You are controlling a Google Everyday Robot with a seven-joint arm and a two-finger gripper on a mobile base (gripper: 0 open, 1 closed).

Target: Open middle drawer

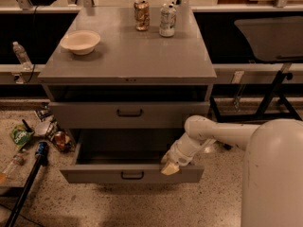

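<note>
The middle drawer [94, 174] is pulled well out of the grey cabinet, and its dark inside shows behind its low flat front. Its small black bar handle [132, 175] is at the centre of the front. My gripper [170, 167] sits at the drawer front's top edge, right of the handle, at the end of my white arm [208, 134]. Above it, the taller-fronted top drawer [130, 113] stands slightly out. The lowest drawer is hidden under the open one.
On the cabinet top stand a white bowl [80, 41] and two cans [141, 14] [167, 19]. Litter [21, 136] and a black pole [26, 188] lie on the floor to the left. A dark stand with legs [274, 93] is at the right.
</note>
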